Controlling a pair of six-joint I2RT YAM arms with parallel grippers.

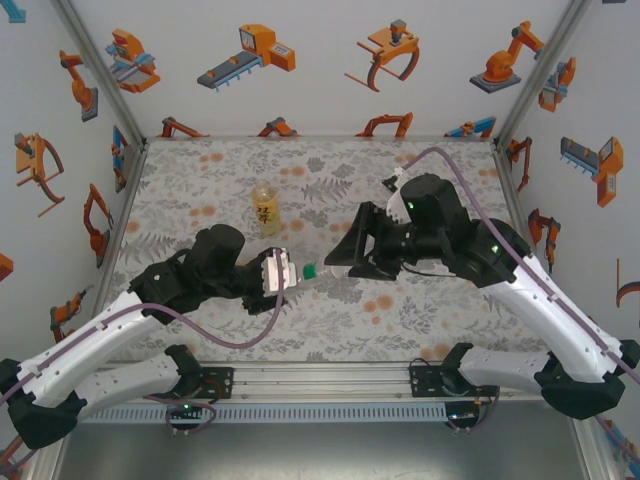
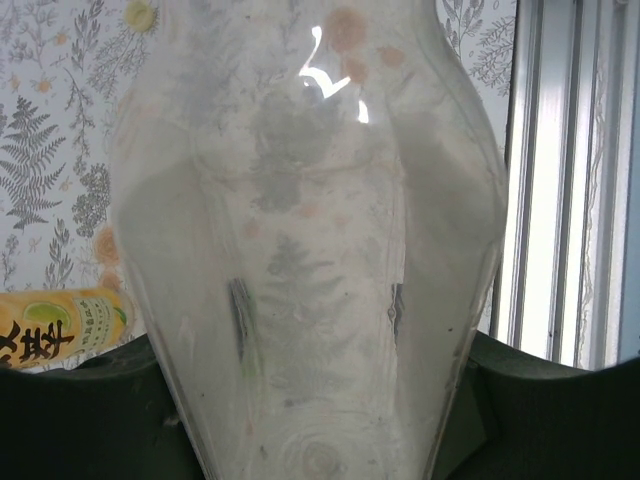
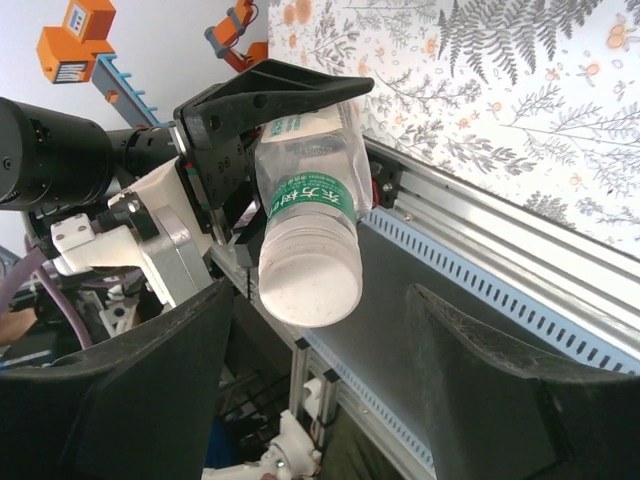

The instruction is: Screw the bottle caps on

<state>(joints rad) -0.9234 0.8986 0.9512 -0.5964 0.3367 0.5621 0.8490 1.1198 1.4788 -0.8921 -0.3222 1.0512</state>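
left arm [image 1: 100, 345], right arm [image 1: 545, 290]: white shells, black joints | cables [image 1: 230, 340]: thin, purple | right gripper [image 3: 315, 300]: wide black fingers [image 3: 120, 400] | lights [image 1: 408, 207]: small, green

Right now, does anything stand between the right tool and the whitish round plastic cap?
Nothing visible does. The whitish round plastic cap, on the clear plastic bottle, lies directly ahead of the open right tool.

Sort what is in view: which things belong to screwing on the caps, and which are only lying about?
Job: clear bottle, white cap, amber bottle.
Not the job: floral table cover, wall stickers, metal rail.
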